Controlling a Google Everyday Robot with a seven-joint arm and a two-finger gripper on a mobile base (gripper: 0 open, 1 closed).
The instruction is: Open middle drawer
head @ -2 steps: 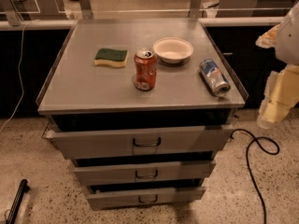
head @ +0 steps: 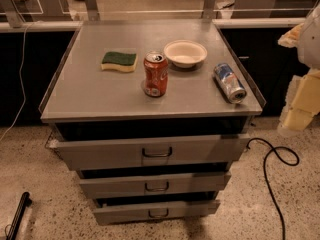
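The grey metal cabinet (head: pixel 90 96) has three drawers, each standing slightly ajar. The middle drawer (head: pixel 115 186) is the low flat front in second place, with a small dark wire loop handle (head: pixel 157 187). The taller top drawer (head: pixel 100 154) is above it and the narrow bottom drawer (head: pixel 120 214) below it. My gripper (head: pixel 299 104) shows as cream-coloured parts at the right edge, to the right of the cabinet at about cabinet-top height, well away from the middle drawer's handle.
On the cabinet top are a green sponge (head: pixel 119 61), an upright orange soda can (head: pixel 156 74), a white bowl (head: pixel 185 53) and a blue can (head: pixel 230 82) lying on its side. A black cable (head: pixel 272 159) runs over the floor at the right. A dark bar (head: pixel 17 214) lies at the lower left.
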